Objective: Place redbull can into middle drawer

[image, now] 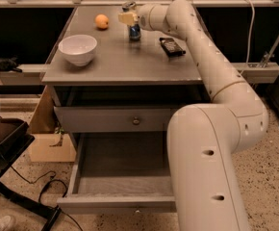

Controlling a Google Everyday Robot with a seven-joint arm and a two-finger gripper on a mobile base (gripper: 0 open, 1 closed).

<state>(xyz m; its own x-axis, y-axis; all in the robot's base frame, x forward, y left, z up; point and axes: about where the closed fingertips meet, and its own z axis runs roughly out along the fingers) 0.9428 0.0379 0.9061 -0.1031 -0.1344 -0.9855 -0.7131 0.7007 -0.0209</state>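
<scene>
One redbull can (135, 32) stands midway along the tabletop's far edge, the gripper (128, 17) at its top; its grip I cannot tell. One orange (101, 21) sits by the far-left corner and one white bowl (78, 49) by the left edge. One middle drawer (115, 203) stands open

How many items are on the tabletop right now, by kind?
redbull can: 1
white bowl: 1
orange fruit: 1
black flat object: 1
Total: 4
The gripper is up against the redbull can's upper part.
</scene>
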